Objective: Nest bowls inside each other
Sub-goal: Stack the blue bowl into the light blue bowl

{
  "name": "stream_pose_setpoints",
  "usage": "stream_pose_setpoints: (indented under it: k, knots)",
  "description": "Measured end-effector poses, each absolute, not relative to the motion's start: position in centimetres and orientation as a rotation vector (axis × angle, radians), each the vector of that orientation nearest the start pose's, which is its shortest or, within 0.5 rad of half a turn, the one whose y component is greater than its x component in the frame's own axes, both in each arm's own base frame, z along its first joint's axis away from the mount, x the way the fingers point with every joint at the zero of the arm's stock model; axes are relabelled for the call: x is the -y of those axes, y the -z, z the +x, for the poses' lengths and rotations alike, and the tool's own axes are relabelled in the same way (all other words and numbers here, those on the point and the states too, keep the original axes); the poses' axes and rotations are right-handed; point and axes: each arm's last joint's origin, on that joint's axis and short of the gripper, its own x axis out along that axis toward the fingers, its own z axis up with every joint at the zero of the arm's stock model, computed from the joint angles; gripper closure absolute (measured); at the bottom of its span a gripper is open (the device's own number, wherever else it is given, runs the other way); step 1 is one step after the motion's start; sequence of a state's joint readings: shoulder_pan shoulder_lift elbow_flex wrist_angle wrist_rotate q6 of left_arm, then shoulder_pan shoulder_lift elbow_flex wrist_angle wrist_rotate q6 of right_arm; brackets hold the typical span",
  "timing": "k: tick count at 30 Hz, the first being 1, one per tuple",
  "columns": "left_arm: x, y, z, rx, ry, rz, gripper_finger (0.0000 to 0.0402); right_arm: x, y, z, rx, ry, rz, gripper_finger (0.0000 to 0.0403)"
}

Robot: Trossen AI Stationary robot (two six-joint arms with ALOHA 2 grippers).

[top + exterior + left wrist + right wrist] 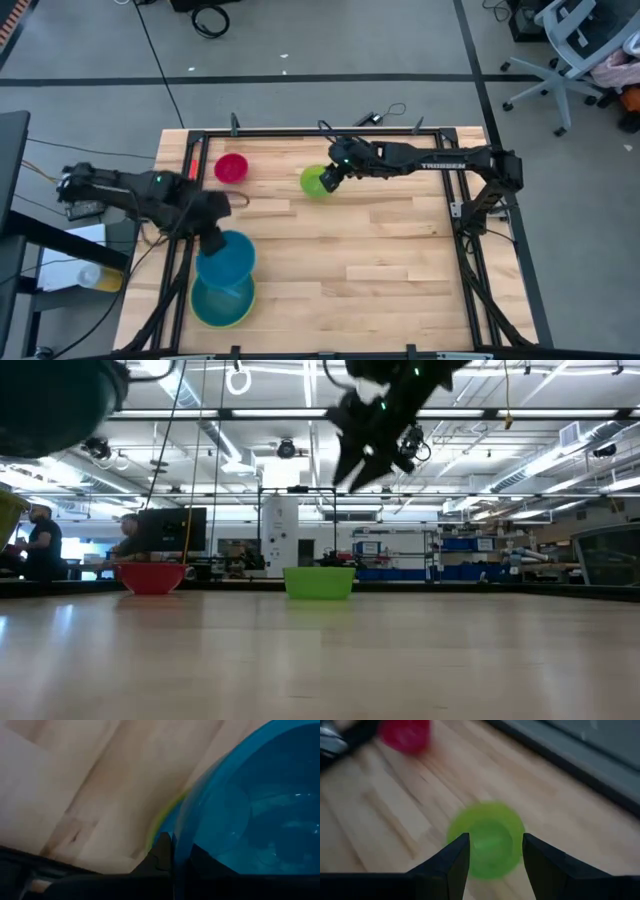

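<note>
My left gripper (pixel 212 238) is shut on a light blue bowl (pixel 228 260), which hangs above the far part of a large lime-green bowl (pixel 222 305) with a teal bowl inside it, at the table's near left. The low view shows the held bowl (pixel 50 400) high up at the left. My right gripper (pixel 495 837) stands open above a small green bowl (pixel 485 827), its fingers on either side of it and clear of it. The small green bowl (pixel 314 182) and a magenta-red bowl (pixel 231 168) rest on their bases at the table's far side. My left gripper pinches the light blue bowl's rim (pixel 175 845), one finger (pixel 161 854) outside the wall and the other inside. The fingers slant steeply down onto the rim. The bowl is lifted clear of the table, over the lime-green bowl's rim (pixel 162 817).
Bare wooden tabletop (pixel 380 250) spreads over the middle and right. A black frame (pixel 300 132) runs along the table's far edge. Beyond the table, people sit at desks at the left (pixel 40 540).
</note>
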State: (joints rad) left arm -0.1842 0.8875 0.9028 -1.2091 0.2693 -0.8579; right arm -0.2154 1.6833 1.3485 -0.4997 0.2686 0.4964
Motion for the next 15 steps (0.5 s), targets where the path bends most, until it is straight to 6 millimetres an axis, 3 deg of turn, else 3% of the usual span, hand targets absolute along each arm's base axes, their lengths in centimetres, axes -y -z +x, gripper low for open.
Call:
stream_pose_setpoints:
  k: [7,11,15]
  knots:
    - [7.0,-26.1,13.4,-1.402,-0.134,-0.653,0.0381,9.7,-21.4,33.5,-0.765,0.69,0.629,0.0218]
    - [8.7,-24.6,13.4,-1.461,-0.119,-0.606,0.0357,9.8,-20.1,33.1,-0.745,0.704,0.673,0.0218]
    - [9.7,-24.3,13.6,-1.459,-0.098,-0.591,0.0314,10.3,-20.4,33.3,-0.7,0.704,0.679,0.0218]
